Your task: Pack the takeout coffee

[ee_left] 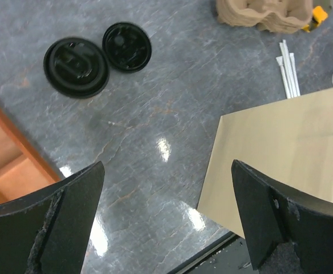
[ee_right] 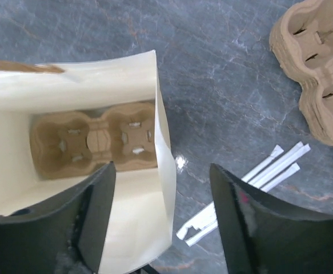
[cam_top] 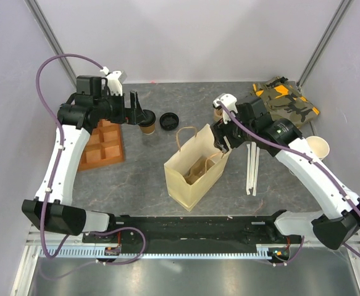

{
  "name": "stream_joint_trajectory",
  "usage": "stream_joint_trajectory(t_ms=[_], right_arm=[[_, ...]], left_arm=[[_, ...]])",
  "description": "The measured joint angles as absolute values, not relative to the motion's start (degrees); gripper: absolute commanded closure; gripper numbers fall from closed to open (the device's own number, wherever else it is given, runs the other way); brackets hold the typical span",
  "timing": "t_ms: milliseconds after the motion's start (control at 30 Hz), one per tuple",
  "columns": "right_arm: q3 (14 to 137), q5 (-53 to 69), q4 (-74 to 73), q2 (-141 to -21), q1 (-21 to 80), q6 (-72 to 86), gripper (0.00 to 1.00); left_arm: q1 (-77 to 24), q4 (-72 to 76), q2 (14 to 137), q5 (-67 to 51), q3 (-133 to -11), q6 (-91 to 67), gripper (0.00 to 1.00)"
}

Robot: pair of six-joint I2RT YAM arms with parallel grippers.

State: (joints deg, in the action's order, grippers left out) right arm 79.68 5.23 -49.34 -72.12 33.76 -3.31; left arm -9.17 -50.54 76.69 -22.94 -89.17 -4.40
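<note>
**A:** From above, how does the coffee [cam_top: 147, 120] stand?

**B:** Upright on the table [cam_top: 142, 182], black lid up, so its long axis is vertical. It sits just past the tips of the left gripper [cam_top: 135, 113]. A loose lid [cam_top: 168, 121] lies just beyond it, farther from those tips. An orange tray [cam_top: 102, 145] lies under that arm.

**A:** And the other arm?

**B:** The right gripper [cam_top: 220, 143] hangs at the rim of the bag [cam_top: 189, 179], which stands open-topped. Straws [cam_top: 252, 166] lie just outside it, and a camouflage cloth [cam_top: 284, 102] is behind its wrist.

**A:** What about the surface and the room?

**B:** The table is grey and stone-patterned with a slight shine. Pale walls [cam_top: 198, 37] close it in, with metal struts in the far corners.

**A:** What does the left wrist view show?

**B:** The fingers [ee_left: 57, 228] are spread wide with only bare table between them. The coffee is ahead, toward the left finger, and shows only as a round lid seen straight down. The loose lid is touching or almost touching it on the right. The bag's wall stands in front of the right finger.

**A:** And the right wrist view?

**B:** The jaws are apart and grip nothing. One finger [ee_right: 86, 228] is over the bag's mouth and the other is outside it, with the bag's side wall between them. I cannot tell whether either touches the paper. A carrier [ee_right: 95, 140] lies flat on the bag's floor. The coffee is not in this view. A carrier stack [ee_right: 320, 74] sits well ahead of the outer finger.
</note>
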Motion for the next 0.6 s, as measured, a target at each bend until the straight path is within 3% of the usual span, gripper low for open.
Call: stream_joint_trajectory(t_ms=[100, 367, 433, 600], right_arm=[[82.98, 6.48, -52.27, -73.84, 33.01, -4.86, 0.14], [99.24, 12.58, -62.11, -84.60, 29.21, -12.49, 0.15], [102.30, 14.37, -64.31, -87.18, 28.08, -14.28, 0.17], [106.24, 19.77, -72.44, -92.75, 26.26, -19.53, 0.38]], left_arm=[[-7.68, -51.29, 78.65, -24.14, -89.17, -4.19, 0.00], [-7.07, -52.47, 84.25, -25.87, -89.41, -4.34, 0.00], [-7.07, -52.47, 84.73, -25.02, -89.52, -4.62, 0.00], [-7.09, -52.49, 86.65, -20.99, -91.33, -4.27, 0.00]])
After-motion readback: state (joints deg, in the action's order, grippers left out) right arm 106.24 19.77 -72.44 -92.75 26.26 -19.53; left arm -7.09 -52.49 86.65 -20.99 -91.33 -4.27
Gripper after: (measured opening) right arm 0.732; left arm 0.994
